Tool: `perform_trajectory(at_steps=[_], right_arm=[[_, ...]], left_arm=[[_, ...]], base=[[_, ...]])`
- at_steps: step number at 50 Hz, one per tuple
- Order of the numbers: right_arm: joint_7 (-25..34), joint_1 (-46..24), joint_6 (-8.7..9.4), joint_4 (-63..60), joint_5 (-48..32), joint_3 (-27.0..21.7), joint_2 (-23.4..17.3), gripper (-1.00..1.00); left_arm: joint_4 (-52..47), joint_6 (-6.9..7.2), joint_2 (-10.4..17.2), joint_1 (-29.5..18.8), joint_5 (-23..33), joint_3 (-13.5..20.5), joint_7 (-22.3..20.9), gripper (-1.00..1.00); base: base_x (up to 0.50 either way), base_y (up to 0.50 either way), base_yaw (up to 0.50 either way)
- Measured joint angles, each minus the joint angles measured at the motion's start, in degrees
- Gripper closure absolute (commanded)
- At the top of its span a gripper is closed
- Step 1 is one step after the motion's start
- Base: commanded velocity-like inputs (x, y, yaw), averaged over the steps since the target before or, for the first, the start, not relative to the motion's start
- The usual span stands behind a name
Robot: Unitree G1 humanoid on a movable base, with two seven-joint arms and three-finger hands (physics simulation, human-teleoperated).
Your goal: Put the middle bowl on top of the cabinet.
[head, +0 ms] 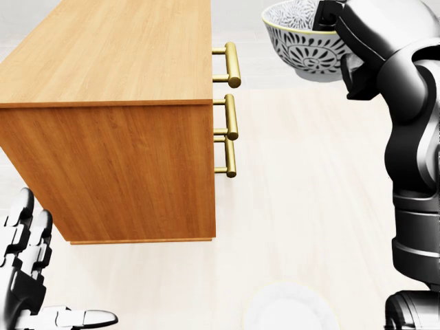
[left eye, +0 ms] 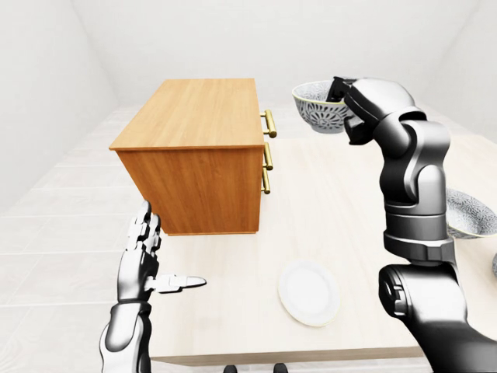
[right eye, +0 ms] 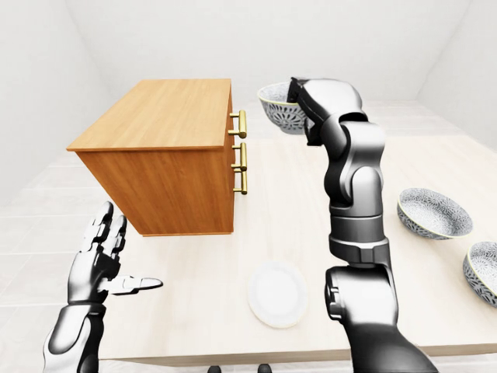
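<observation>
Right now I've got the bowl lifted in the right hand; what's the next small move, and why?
Probably carry the right hand leftward in the head view, keeping its height. The patterned bowl it grips hangs past the brass drawer handles, right of the cabinet top, not yet over it. The wooden top is bare, so there is room to lower it once above.

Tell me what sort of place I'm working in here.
Probably a simulated dining or kitchen test room, bare and white-walled. A light wooden table carries a wooden cabinet with brass handles, a white plate and patterned bowls; the right hand holds one bowl raised.
</observation>
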Motion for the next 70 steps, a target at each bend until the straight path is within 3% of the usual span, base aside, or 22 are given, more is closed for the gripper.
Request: perform_trajectory(at_steps=[12, 28, 40, 70], right_arm=[[-3.0, -11.9, 0.0, 13.0, 6.0, 2.3, -0.5, 1.0], [-6.5, -22.4, 0.0, 24.6, 15.1, 2.9, -0.3, 1.0], [-12.6, -29.7, -0.01, 33.4, 20.9, 3.9, 1.2, 1.0], [-26.2, -40.9, -0.01, 51.4, 31.0, 6.9, 7.9, 1.0]], left_arm=[[0.8, 0.0, 0.2, -0.2, 0.4, 0.4, 0.0, -1.0], [-0.6, 0.0, -0.1, 0.5, 1.0, 0.3, 0.2, -1.0], [-1.7, 0.0, -0.3, 1.4, 0.8, 0.9, -0.2, -1.0], [-0.4, 0.0, -0.6, 2.2, 0.9, 2.1, -1.6, -1.0]], base=[[0.0, 0.0, 0.0], [0.0, 0.0, 0.0], [0.0, 0.0, 0.0], [0.0, 0.0, 0.0]])
